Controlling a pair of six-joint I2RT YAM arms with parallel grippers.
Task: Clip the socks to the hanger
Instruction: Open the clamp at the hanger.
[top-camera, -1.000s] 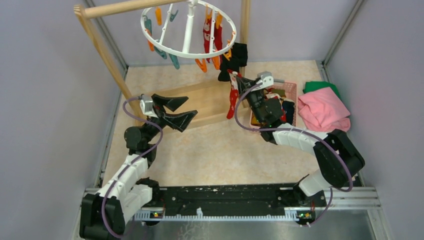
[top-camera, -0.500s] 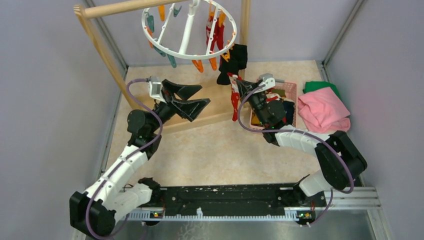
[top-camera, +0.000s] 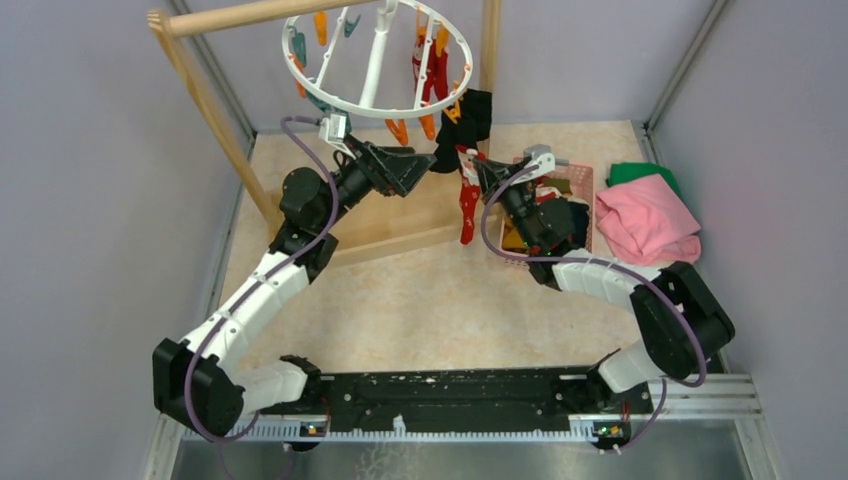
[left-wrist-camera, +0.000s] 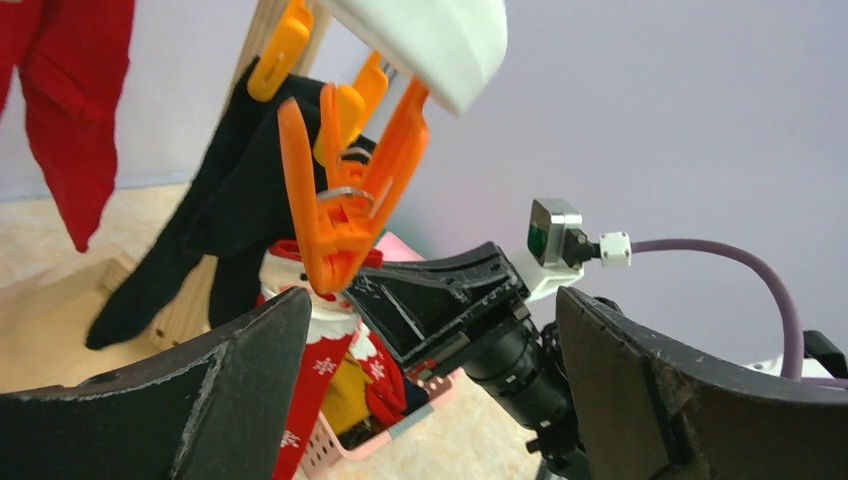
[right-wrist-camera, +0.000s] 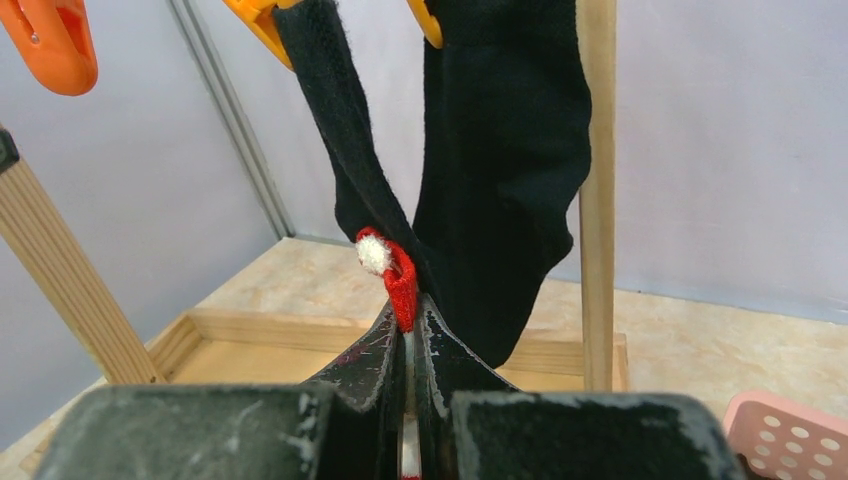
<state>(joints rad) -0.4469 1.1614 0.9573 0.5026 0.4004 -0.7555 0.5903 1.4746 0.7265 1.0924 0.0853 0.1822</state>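
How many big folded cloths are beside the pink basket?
2: a pink cloth right of the basket, and a green cloth behind it, partly covered. More could hide underneath.

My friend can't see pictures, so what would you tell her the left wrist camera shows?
The left gripper, fingers wide open, sits just below an orange clip hanging from the white hanger. Just behind, the right gripper pinches a red sock with white patterns near that clip; black socks hang at the left.

White round hanger (top-camera: 377, 60) hangs up top with orange and teal clips (top-camera: 398, 130) dangling. Red sock (top-camera: 425, 65) and black socks (top-camera: 470, 115) are clipped on; the red-and-white patterned sock (top-camera: 467, 205) dangles just below them.
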